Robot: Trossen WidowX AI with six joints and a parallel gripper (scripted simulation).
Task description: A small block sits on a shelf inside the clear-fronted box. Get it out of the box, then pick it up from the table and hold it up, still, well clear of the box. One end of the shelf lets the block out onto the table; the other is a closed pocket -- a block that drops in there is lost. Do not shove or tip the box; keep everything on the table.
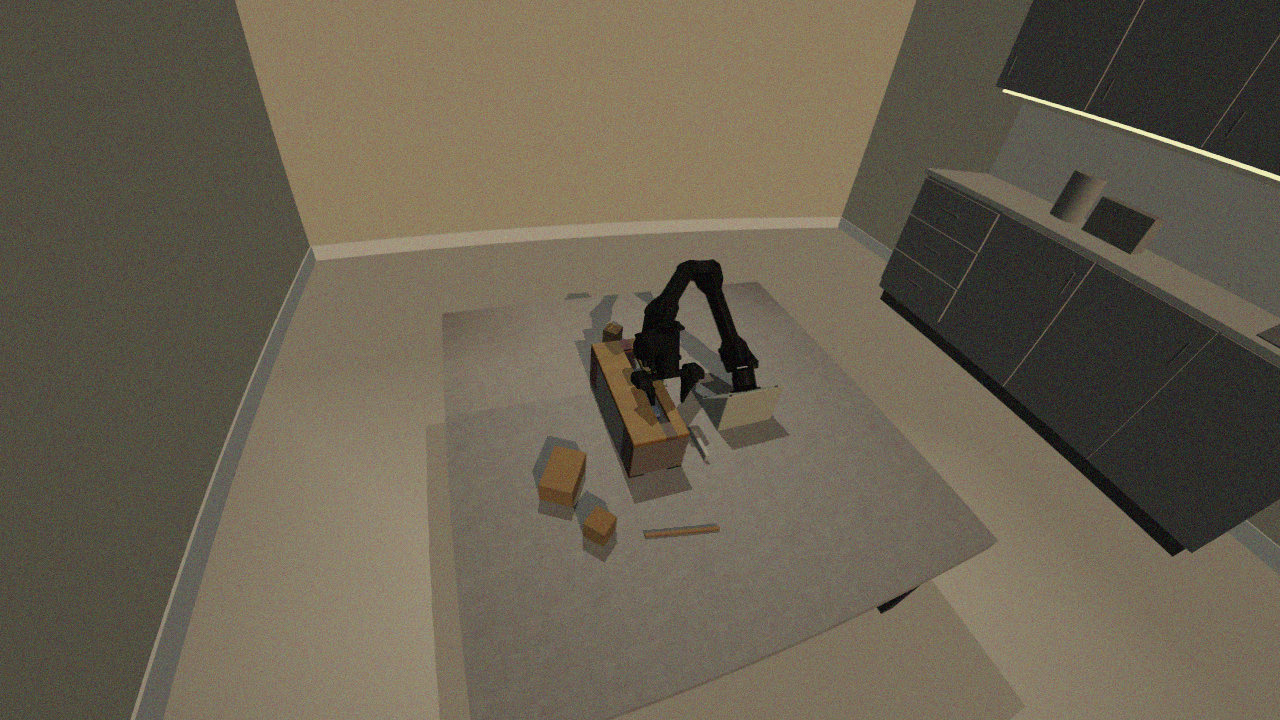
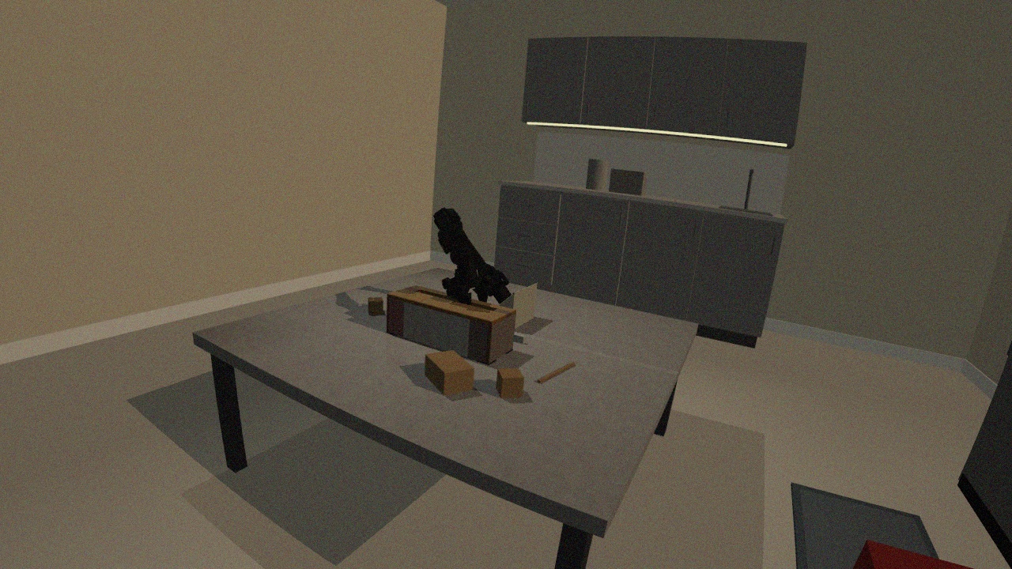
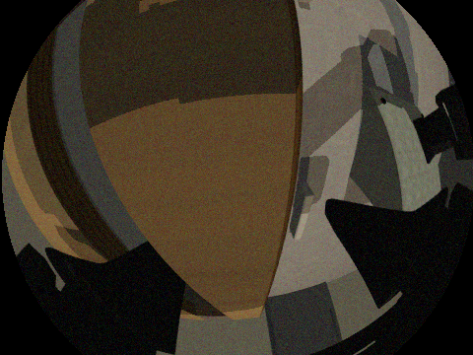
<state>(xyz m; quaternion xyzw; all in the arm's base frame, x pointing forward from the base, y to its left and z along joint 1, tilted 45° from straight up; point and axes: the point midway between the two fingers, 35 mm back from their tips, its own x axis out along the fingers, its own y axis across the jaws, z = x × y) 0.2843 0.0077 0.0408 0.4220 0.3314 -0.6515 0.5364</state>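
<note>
The long tan box [image 1: 637,413] lies in the middle of the table, its clear front facing the exterior camera [image 2: 451,324]. I cannot see the small block; the box's inside is hidden in every view. My gripper [image 1: 666,385] [image 2: 472,293] is open and empty. It hangs low over the box's top, about midway along it, on the arm's side. In the wrist view the box's brown top [image 3: 197,172] fills the left and middle. My two dark fingers straddle its long edge, one over the top, one over the table beside it.
Two tan cubes [image 1: 562,476] [image 1: 598,524] and a thin stick [image 1: 680,531] lie on the table in front of the box. A small cube [image 1: 612,331] sits behind the box's far end. A pale upright panel [image 1: 750,404] stands by the arm's base.
</note>
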